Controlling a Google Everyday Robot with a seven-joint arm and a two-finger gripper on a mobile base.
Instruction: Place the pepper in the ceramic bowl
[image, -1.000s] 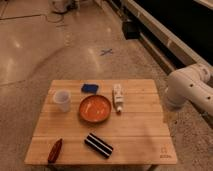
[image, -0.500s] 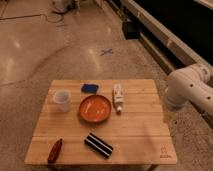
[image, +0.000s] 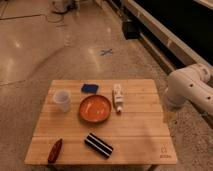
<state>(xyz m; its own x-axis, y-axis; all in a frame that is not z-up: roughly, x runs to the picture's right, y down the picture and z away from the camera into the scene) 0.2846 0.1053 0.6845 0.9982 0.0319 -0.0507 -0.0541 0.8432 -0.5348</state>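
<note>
The pepper, small, slim and dark red, lies at the front left corner of the wooden table. The ceramic bowl, orange and glossy, sits empty near the table's middle, up and to the right of the pepper. Only my white arm shows, at the right edge beside the table. My gripper is out of view, away from both things, and nothing from the table is in it.
A translucent white cup stands left of the bowl. A blue flat object lies behind it, and a white bottle-like item lies to its right. A black-and-white striped block rests in front. Polished floor surrounds the table.
</note>
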